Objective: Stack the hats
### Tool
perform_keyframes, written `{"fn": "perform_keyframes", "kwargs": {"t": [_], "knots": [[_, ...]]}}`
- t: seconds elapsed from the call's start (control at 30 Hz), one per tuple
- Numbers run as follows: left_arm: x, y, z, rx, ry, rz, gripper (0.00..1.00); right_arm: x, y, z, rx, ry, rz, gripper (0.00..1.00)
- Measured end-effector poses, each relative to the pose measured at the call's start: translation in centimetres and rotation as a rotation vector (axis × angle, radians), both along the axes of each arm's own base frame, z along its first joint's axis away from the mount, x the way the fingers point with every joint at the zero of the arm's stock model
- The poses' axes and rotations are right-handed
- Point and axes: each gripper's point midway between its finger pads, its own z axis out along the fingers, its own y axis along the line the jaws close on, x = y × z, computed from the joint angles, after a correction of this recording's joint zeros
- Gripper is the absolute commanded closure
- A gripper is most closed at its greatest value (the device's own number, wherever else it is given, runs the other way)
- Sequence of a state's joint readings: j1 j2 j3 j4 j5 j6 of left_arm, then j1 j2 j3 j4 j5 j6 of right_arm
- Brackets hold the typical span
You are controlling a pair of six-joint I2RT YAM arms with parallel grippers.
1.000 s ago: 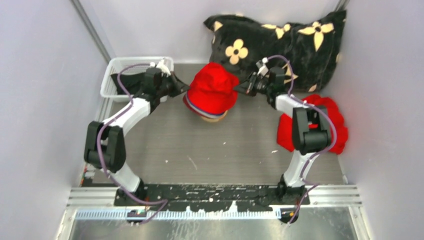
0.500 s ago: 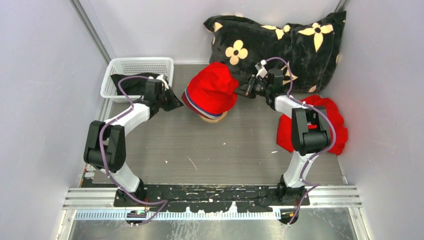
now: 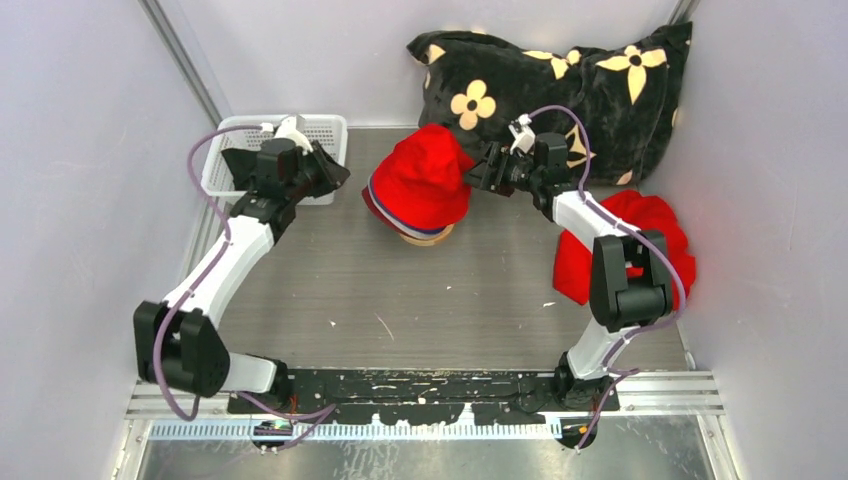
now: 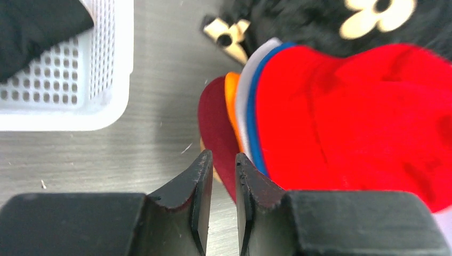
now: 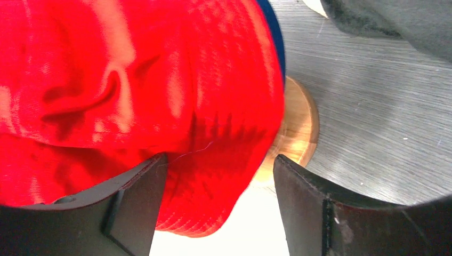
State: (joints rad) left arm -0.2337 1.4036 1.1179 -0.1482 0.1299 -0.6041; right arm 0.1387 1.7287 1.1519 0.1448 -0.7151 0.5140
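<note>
Jaws of the left gripper (image 4: 221, 160) stand almost shut, with only a thin slit between the fingers and nothing in it. Those of the right gripper (image 5: 218, 165) are spread wide. The brim of the red hat (image 5: 106, 80) sags into the gap and lies against the finger on the left of that wrist view, unclamped; the other finger stands clear of the cloth.

Five hats are nested at the far middle of the table (image 3: 400, 300) on a wooden stand (image 5: 298, 128), whose round foot pokes out beneath them. From the left wrist the brims fan out edge by edge: maroon hat (image 4: 216, 122) outermost, then orange hat (image 4: 232, 101), pale grey hat (image 4: 242, 106), blue hat (image 4: 252, 112), and the red one on top. The black hat (image 3: 250, 165) lies in the white basket (image 3: 225, 140) at the far left corner, apart from the stack.

The left gripper hovers between the basket's right side and the maroon rim, touching neither, with table surface under it. The right gripper sits at the stack's right edge. Close behind it is the black pillow (image 3: 540, 80), which leans on the back wall and comes near the red crown. A red cloth bundle (image 3: 660, 230) fills the right side beside the right arm. The near half of the table is open surface — the widest room.
</note>
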Motion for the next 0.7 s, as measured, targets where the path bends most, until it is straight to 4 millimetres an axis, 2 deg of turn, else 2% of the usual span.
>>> {"fn": "perform_keyframes", "kwargs": {"t": [0.03,0.13,0.27,0.53,0.7], "knots": [[-0.2,0.2,1.6,-0.003,-0.039,0.005,0.76,-0.2,0.1,0.3,-0.010,-0.009,0.003,0.21],[-0.9,0.5,4.6,-0.016,-0.113,0.011,0.76,-1.2,1.0,1.2,-0.040,-0.031,0.016,0.19],[-1.1,0.1,6.1,-0.053,-0.154,-0.003,0.76,-2.7,2.3,1.9,-0.081,-0.047,0.040,0.19],[-1.3,-1.7,3.6,-0.119,-0.101,-0.071,0.75,-4.9,4.7,1.2,-0.136,-0.032,0.086,0.19],[-1.3,-2.4,2.3,-0.141,-0.059,-0.098,0.75,-5.4,4.4,1.3,-0.176,-0.041,0.070,0.18]]}}
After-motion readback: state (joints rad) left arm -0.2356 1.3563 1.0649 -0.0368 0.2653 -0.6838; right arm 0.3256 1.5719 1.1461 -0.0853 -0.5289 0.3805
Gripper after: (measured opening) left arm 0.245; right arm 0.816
